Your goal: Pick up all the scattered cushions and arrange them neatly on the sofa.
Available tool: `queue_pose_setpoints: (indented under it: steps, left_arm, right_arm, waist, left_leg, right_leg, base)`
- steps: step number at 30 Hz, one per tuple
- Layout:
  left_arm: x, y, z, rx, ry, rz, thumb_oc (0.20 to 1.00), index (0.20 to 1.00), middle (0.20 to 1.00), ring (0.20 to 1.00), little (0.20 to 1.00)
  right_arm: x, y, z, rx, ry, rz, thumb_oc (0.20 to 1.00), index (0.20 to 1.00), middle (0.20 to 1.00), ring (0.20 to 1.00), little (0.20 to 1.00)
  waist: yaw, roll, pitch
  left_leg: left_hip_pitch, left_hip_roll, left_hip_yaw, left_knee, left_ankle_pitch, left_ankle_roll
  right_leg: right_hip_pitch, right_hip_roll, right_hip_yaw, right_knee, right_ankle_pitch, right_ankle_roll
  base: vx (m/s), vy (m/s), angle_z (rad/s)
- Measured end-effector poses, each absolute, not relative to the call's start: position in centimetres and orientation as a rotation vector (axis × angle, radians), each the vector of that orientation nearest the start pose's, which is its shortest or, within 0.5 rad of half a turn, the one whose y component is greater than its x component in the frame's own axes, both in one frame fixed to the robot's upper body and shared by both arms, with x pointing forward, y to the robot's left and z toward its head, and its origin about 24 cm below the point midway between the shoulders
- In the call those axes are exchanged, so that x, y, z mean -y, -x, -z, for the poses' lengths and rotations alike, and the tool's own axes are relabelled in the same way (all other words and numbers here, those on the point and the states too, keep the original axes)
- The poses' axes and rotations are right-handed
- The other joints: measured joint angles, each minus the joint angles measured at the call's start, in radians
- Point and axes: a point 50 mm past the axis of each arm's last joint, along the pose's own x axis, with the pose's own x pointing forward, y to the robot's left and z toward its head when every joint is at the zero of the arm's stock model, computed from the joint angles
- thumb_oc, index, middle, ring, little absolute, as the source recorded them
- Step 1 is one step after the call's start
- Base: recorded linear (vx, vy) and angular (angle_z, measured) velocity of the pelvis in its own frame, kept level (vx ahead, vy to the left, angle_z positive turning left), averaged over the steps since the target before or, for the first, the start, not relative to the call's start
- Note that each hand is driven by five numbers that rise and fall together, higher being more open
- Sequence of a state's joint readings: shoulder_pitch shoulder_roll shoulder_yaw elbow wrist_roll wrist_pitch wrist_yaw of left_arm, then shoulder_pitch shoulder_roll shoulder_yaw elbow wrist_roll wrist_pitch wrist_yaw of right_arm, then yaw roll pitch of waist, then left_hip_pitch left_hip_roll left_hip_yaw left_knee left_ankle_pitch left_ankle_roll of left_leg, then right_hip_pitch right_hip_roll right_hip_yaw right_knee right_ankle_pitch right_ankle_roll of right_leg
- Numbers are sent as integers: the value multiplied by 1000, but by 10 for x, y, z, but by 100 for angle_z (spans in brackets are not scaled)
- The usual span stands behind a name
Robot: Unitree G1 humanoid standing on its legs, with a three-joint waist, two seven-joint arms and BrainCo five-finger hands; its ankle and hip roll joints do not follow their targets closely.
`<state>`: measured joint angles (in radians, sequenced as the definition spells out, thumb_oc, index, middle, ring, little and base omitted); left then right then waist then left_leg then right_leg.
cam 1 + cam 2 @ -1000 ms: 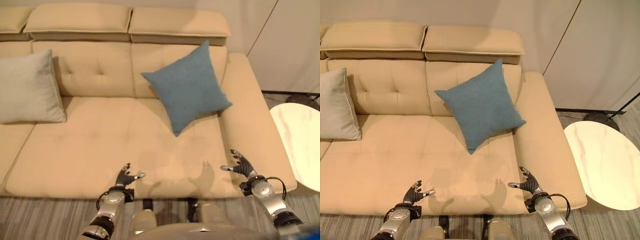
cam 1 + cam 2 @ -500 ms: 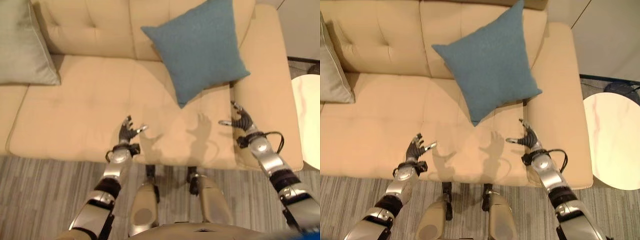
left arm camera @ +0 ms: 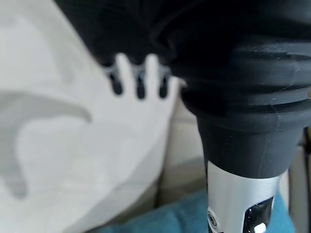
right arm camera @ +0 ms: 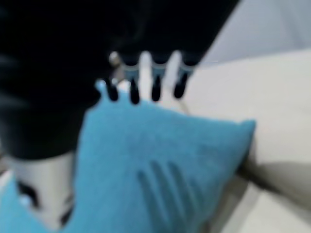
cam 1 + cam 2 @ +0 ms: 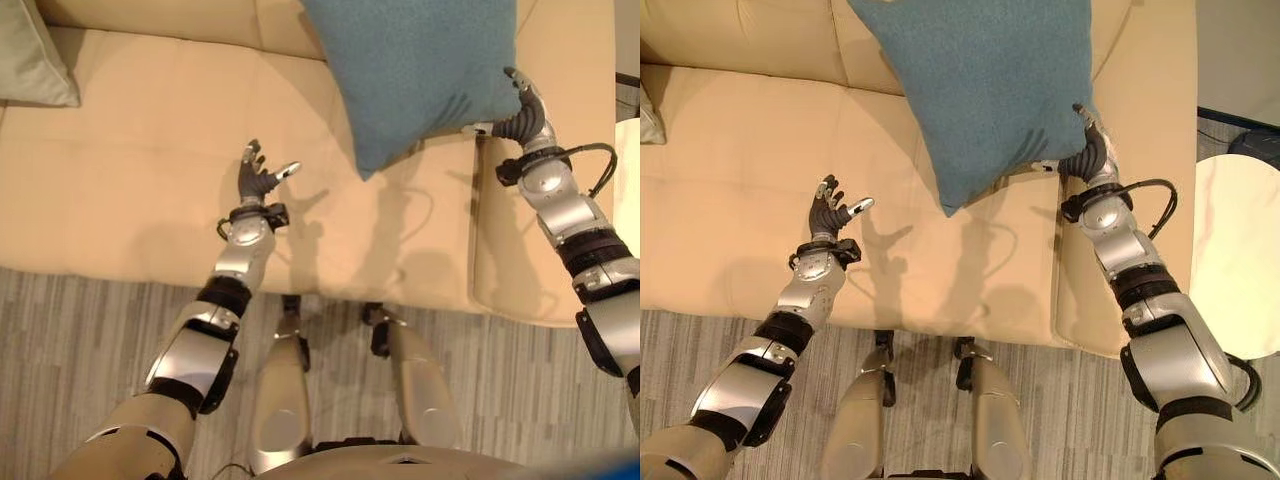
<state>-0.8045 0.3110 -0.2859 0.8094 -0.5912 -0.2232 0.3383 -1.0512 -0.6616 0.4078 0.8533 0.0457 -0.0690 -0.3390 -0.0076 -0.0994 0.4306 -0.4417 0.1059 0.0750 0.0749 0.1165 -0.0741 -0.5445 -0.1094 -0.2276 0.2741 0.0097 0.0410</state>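
Note:
A blue cushion (image 5: 420,70) leans tilted on one corner against the beige sofa's back, its lower corner on the seat (image 5: 130,180). My right hand (image 5: 522,112) is at the cushion's right corner, open, its straight fingers (image 4: 146,77) reaching over the blue cloth (image 4: 160,160). My left hand (image 5: 830,212) hovers open above the seat, apart from the cushion's lower left. A pale grey cushion (image 5: 30,60) rests at the sofa's far left.
The sofa's right armrest (image 5: 560,40) lies under my right arm. A round white side table (image 5: 1232,250) stands to the right of the sofa. Striped grey carpet (image 5: 80,340) runs along the sofa's front edge.
The camera has tipped down and closer to the sofa. Both hands have reached forward over the seat; the right hand has come up to the blue cushion's right corner.

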Motion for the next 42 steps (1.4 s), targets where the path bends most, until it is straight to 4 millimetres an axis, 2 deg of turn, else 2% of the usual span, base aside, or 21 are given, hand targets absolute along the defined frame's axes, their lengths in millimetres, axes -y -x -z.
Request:
queue_pose_setpoints:
  steps: [1,4,5,8,11,14,17,20,22,26,32,42]
  left_arm:
    - [-159,-390,-131,134,139,-169,1000,1000,1000,1000,1000]
    - [-138,-392,-135,132,172,-133,1000,1000,1000,1000,1000]
    - [-130,-395,-143,148,160,-106,1000,1000,1000,1000,1000]
    - [-113,-398,-158,184,144,-54,1000,1000,1000,1000,1000]
    - [-99,-398,-165,198,158,-24,1000,1000,1000,1000,1000]
    - [-86,-401,-187,251,151,12,1000,1000,1000,1000,1000]
    - [-76,-406,-215,307,110,36,1000,1000,1000,1000,1000]
    - [-64,-405,-224,325,107,64,1000,1000,1000,1000,1000]
    - [-61,-405,-224,324,104,72,1000,1000,1000,1000,1000]
    - [-58,-404,-224,325,100,80,1000,1000,1000,1000,1000]
    - [-52,-403,-231,336,114,99,1000,1000,1000,1000,1000]
    - [-51,-403,-235,350,118,99,1000,1000,1000,1000,1000]
  right_arm:
    - [245,-401,-244,320,736,380,1000,1000,1000,1000,1000]
    - [244,-403,-266,359,767,418,1000,1000,1000,1000,1000]
    - [247,-404,-277,358,779,459,1000,1000,1000,1000,1000]
    - [246,-405,-294,383,770,489,1000,1000,1000,1000,1000]
    - [243,-406,-299,386,795,487,1000,1000,1000,1000,1000]
    - [243,-406,-315,408,800,504,1000,1000,1000,1000,1000]
    - [229,-406,-337,453,825,476,1000,1000,1000,1000,1000]
    - [228,-406,-343,445,832,467,1000,1000,1000,1000,1000]
    - [228,-407,-343,445,817,461,1000,1000,1000,1000,1000]
    - [225,-407,-344,450,799,452,1000,1000,1000,1000,1000]
    - [221,-404,-361,487,778,466,1000,1000,1000,1000,1000]
    - [226,-403,-362,487,777,479,1000,1000,1000,1000,1000]
  waist:
    - [-1,-4,4]
    - [-6,-10,7]
    - [-5,-10,8]
    - [-8,-13,9]
    - [-13,-13,10]
    - [-20,-13,10]
    - [-30,-13,10]
    - [-32,-13,10]
    - [-29,-13,10]
    - [-26,-10,9]
    - [-10,-7,8]
    - [1,4,5]
  left_leg:
    - [-23,0,-2,3,1,0]
    - [-58,0,-2,5,4,1]
    - [-77,-1,-3,0,11,2]
    - [-107,-1,-8,-7,23,0]
    - [-114,-1,-8,-19,27,-1]
    - [-157,-1,-12,-24,39,0]
    - [-199,-2,-4,-23,44,0]
    - [-203,1,-3,-24,44,1]
    - [-204,1,-3,-23,44,1]
    - [-220,1,-3,-23,45,-1]
    - [-267,-1,-2,-22,59,-6]
    - [-279,-1,-7,-23,67,-8]
  right_leg:
    - [-25,-3,0,7,0,-1]
    - [-63,-6,1,16,2,-3]
    - [-82,-7,1,16,4,-6]
    - [-112,-6,-5,13,9,-13]
    - [-124,-6,-5,13,9,-12]
    - [-170,-6,-7,15,13,-14]
    - [-215,-6,-3,16,24,-30]
    - [-218,0,3,5,28,-36]
    - [-220,0,4,5,28,-36]
    - [-237,1,7,6,30,-34]
    - [-287,2,8,6,45,-43]
    - [-300,0,7,15,46,-42]
  base:
    - [0,0,0]
    - [2,-37,1]
    - [4,-24,4]
    - [4,-18,3]
    - [6,-12,0]
    - [11,-26,3]
    - [4,-35,-6]
    - [7,-53,-5]
    - [0,-52,-2]
    - [-1,-11,0]
    - [0,0,0]
    - [0,0,0]
